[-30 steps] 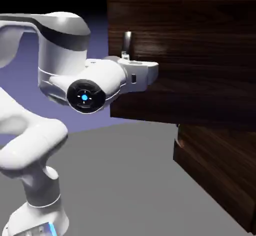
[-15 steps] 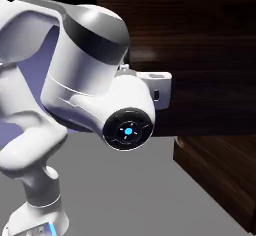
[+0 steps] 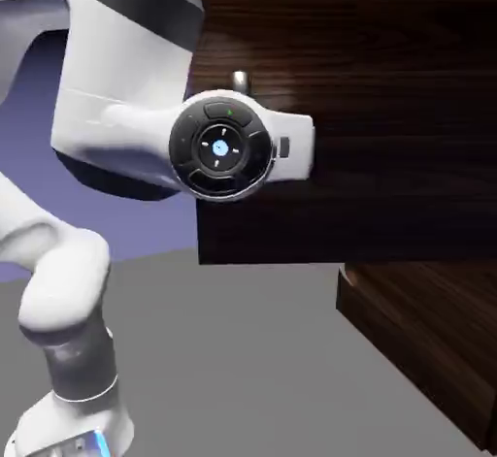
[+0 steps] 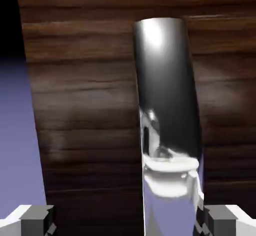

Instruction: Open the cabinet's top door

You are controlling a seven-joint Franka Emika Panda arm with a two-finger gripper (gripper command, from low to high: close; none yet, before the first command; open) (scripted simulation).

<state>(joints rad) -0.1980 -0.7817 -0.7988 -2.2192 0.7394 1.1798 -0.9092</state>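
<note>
The cabinet [image 3: 417,339] is dark brown wood grain at the exterior view's right. Its top door [image 3: 379,77] stands swung out, and its bottom edge overhangs the lower body. The grey metal handle [image 4: 167,104] fills the middle of the hand view as a shiny bar in front of the door's wood [image 4: 85,104]. My gripper [image 4: 129,222] is open around the bar. The left fingertip [image 4: 35,219] is well clear of it and the right fingertip [image 4: 225,219] is close beside it. In the exterior view my hand [image 3: 291,145] hides the fingers, and only the handle's top [image 3: 239,81] shows.
My white arm's wrist [image 3: 218,149] and forearm [image 3: 116,96] cover the door's left edge. The grey table [image 3: 243,368] runs beneath. Blue-violet backdrop [image 4: 15,145] shows past the door's edge.
The jaws have come apart off the handle. My wrist and forearm have swung and risen in front of the door. The door's edge has shifted slightly left.
</note>
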